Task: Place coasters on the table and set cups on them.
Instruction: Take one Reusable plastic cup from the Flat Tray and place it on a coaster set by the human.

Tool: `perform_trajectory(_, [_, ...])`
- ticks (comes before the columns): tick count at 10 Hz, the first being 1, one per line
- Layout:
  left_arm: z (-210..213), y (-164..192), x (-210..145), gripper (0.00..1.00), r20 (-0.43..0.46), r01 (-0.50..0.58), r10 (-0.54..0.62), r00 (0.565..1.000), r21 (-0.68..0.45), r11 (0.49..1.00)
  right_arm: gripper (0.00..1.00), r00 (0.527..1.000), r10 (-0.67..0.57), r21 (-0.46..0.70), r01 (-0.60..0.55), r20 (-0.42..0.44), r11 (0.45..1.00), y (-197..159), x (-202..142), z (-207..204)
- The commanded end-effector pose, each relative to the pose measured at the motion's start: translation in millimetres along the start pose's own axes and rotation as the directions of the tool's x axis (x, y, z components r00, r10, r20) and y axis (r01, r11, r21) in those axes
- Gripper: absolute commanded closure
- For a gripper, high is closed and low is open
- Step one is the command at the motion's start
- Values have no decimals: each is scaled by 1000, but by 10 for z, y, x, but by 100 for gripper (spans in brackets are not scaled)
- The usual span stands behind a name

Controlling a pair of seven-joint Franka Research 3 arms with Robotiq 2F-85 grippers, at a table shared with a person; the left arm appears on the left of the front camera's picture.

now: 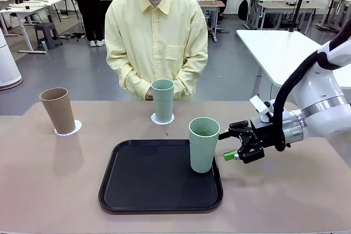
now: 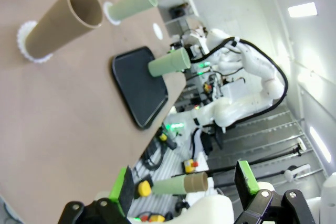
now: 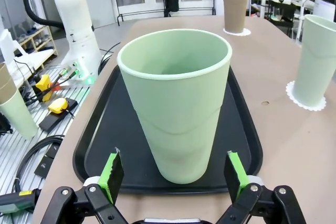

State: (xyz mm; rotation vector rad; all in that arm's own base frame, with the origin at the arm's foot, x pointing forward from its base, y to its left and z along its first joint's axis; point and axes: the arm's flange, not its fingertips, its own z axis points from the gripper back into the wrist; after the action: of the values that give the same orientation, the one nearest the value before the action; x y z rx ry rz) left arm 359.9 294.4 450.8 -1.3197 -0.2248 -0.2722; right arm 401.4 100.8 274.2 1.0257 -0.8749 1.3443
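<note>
Matte tan-beige counter (image 1: 49,190), wide, smooth, rounded at the corners. On it a black tray (image 1: 148,187), rounded rectangle with a raised rim and a finely grained floor. Three tall tapered tumblers, handleless, dull-finished: a mint green cup (image 1: 203,144) upright on the tray's right part, near its right rim; a second mint cup (image 1: 162,100) upright on a white doily (image 1: 163,119) at the counter's far middle, just in front of a person in a pale yellow shirt (image 1: 156,39); a brown cup (image 1: 58,110) upright on another doily (image 1: 69,130) at the far left. Doilies thin, paper-like, round, with scalloped lacy edges peeping out around each base. No readable print on cups, tray or doilies.

Right claw (image 1: 232,145), black with green pads, just right of the tray cup, level with its lower half, fully spread and holding nothing; in the right wrist view, pads apart on either side of the cup's base, clear of its wall. Left claw (image 2: 186,184) wide open too, empty, well away from the cups, seen in its own wrist view with the counter tilted
</note>
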Motion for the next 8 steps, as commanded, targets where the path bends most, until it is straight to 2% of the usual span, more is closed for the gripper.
perform_trajectory(1, [15,-12,-6,0,3,-6,6,1000,6,1000,0,999,-36,-37,37,17,999,-68,-1,-77])
perform_trajectory(8, [15,-12,-6,0,3,-6,6,1000,6,1000,0,995,-20,-10,21,101,1000,-99,-73,-215])
